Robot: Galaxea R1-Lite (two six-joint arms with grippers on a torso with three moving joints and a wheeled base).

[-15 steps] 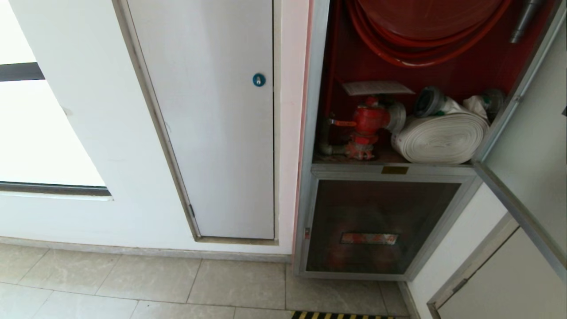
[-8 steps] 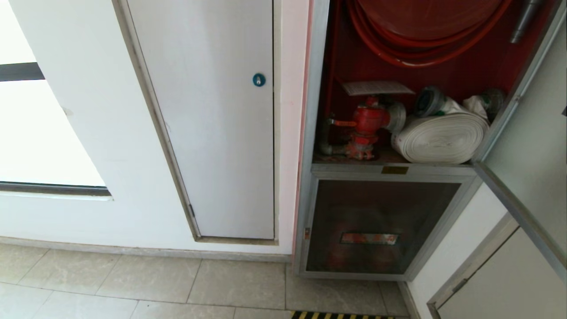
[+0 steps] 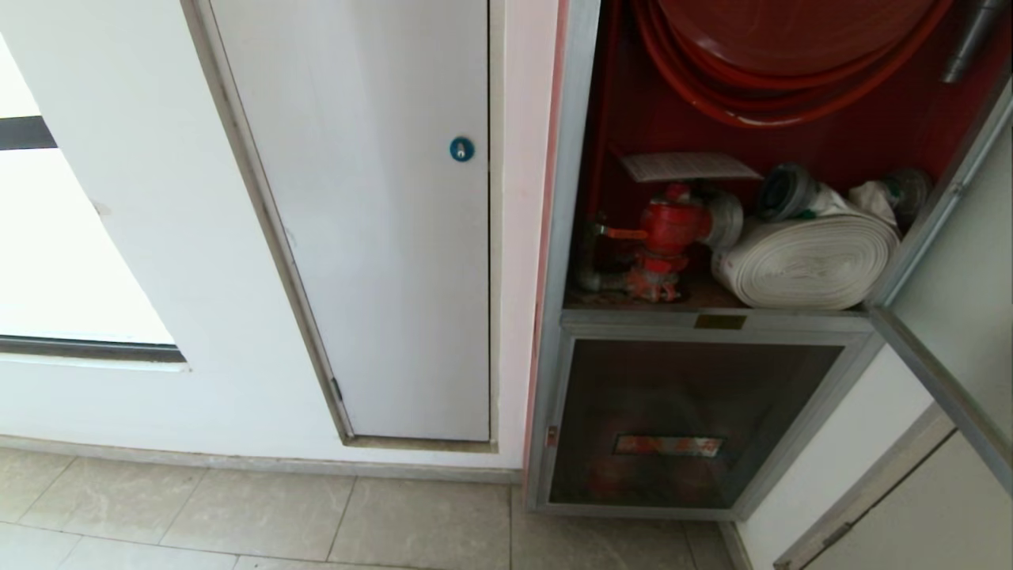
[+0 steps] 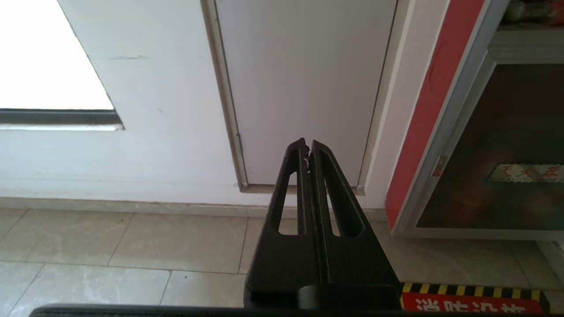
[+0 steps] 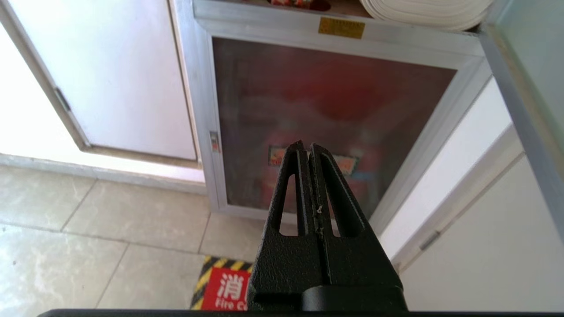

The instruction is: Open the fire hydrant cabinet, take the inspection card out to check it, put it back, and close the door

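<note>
Whole head view shifted since half a second ago: cabinet, white panel and floor all sit slightly lower, the cabinet also rightward, and the hazard-striped strip at 6 o'clock has dropped out of frame, so the camera moved, not the objects. Left to right: bright window at 9 o'clock; white panel with blue round lock near centre, shut flush in its frame; tiled floor open along 6–7 o'clock. Fire hydrant cabinet occupies 1–4 o'clock, upper compartment exposed. Inside it: red hose reel at 1 o'clock; inspection card lying flat just above the red valve, contact not resolvable; rolled white hose just beside the valve on the compartment floor. Below, a shut glass panel with an orange-red strip. Door swung out at 3–4 o'clock, its lower frame edge projecting toward the robot and narrowing the room on the right. Neither arm appears in the head view. Left gripper: fingers pressed together, empty, aimed at the white panel's bottom edge above the floor. Right gripper: fingers pressed together, empty, aimed at the lower glass panel, clear of it.
</note>
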